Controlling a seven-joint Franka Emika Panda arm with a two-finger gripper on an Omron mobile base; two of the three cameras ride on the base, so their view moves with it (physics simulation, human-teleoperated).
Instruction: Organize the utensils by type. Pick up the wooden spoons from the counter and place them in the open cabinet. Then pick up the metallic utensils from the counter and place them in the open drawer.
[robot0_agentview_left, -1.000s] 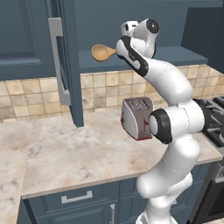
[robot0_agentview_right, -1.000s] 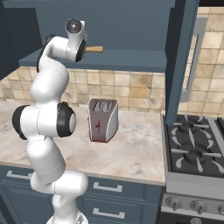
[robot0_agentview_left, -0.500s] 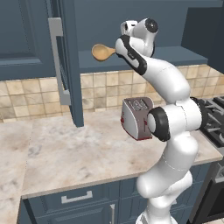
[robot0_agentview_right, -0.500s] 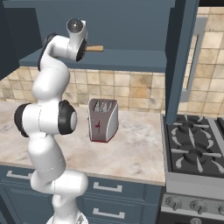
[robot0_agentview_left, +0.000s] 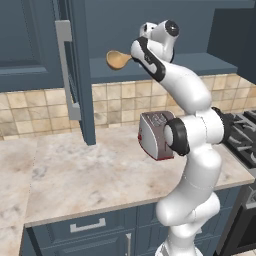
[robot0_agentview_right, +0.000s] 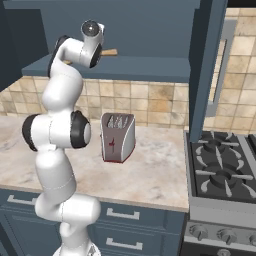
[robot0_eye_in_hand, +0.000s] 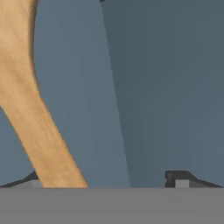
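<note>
While the pincer gapes wide, wooden spoon on cabinet shelf, toaster below on counter.

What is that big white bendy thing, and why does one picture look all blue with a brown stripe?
The white bendy thing is a robot arm in a pretend, computer-drawn kitchen. Two pictures come from cameras riding behind it, one on each side. The third comes from a camera on its hand, called the end effector, looking along its two small dark fingertips.

The arm reaches up into the open cabinet. The brown stripe is a wooden spoon seen from very close, with the blue cabinet behind it. The fingertips stand wide apart, one right beside the spoon; whether it touches it, I cannot tell.

On the marbled counter stands a grey and red toaster. A stove sits beside it.
</note>
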